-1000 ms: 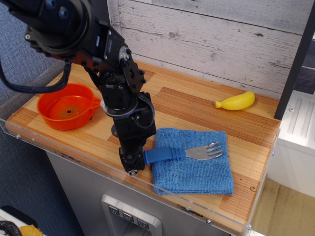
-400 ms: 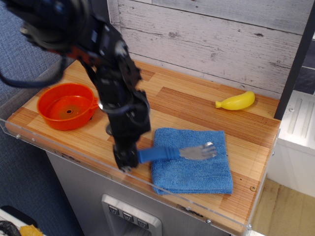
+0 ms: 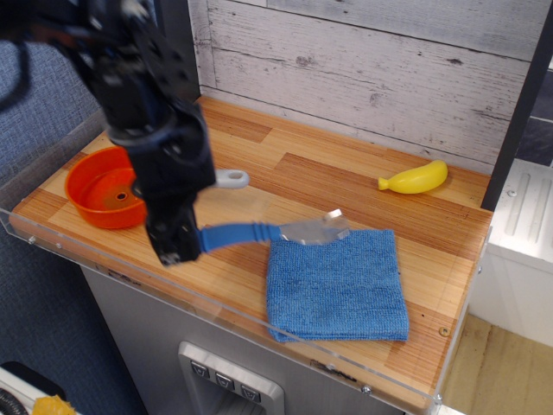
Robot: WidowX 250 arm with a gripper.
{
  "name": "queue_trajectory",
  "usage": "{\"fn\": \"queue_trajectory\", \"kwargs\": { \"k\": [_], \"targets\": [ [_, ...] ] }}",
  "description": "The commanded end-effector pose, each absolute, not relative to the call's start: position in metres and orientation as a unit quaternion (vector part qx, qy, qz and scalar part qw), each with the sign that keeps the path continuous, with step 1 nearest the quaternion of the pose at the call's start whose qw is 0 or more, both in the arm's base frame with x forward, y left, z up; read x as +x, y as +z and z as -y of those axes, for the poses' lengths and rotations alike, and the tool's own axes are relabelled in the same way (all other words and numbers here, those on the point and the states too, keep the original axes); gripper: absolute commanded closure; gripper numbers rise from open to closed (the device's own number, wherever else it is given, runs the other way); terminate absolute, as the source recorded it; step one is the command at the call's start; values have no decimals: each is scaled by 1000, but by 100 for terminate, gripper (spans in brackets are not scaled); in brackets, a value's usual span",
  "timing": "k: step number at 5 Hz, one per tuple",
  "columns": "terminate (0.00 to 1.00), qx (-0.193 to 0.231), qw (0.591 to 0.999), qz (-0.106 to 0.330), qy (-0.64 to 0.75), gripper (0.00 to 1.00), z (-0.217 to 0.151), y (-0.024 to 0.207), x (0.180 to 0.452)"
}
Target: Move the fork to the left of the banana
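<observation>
Lifted off the blue cloth [image 3: 338, 284], the fork [image 3: 268, 232] now hangs in the air above the table [image 3: 346, 186], where a moment ago it lay across the cloth's upper half. The end effector [image 3: 177, 245] has risen and shifted toward the left with it, and is clamped on the butt of the blue handle. The arm above it is blurred. The grey handle [image 3: 232, 179] of the orange pan [image 3: 102, 188], hidden behind the arm earlier, now shows.

The fork's long axis runs nearly level, left to right, with the handle end at the end effector and the silver tines pointing right, over the cloth's upper left corner. The tines are blurred, so their exact tilt cannot be told.

The banana [image 3: 416, 178] lies well apart from the fork, far back on the right of the table near the wooden wall, its long axis roughly left to right with the thin tip pointing left. To the left of the banana a broad stretch of bare wood lies open, reaching back to the wall. The cloth sits near the clear front edge of the table; the pan sits near the left edge.
</observation>
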State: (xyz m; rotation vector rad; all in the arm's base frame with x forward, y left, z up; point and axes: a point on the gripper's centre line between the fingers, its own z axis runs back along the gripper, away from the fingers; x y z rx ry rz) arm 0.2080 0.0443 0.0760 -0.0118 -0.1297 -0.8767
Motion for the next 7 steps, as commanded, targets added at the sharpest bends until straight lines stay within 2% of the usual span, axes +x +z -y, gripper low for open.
{"fn": "queue_trajectory", "kwargs": {
  "k": [1,2,3,4,5,6,7],
  "targets": [
    [0,51,880,40,-470,100,-84,108,243],
    [0,62,860,18,-506,100,-108,113,269],
    [0,56,843,20,-535,100,-129,107,299],
    [0,74,827,15,-558,100,-141,94,328],
    [0,76,820,25,-566,100,-141,80,348],
    [0,92,791,30,-604,100,-132,69,364],
    [0,99,786,18,-610,100,-130,60,378]
  ]
}}
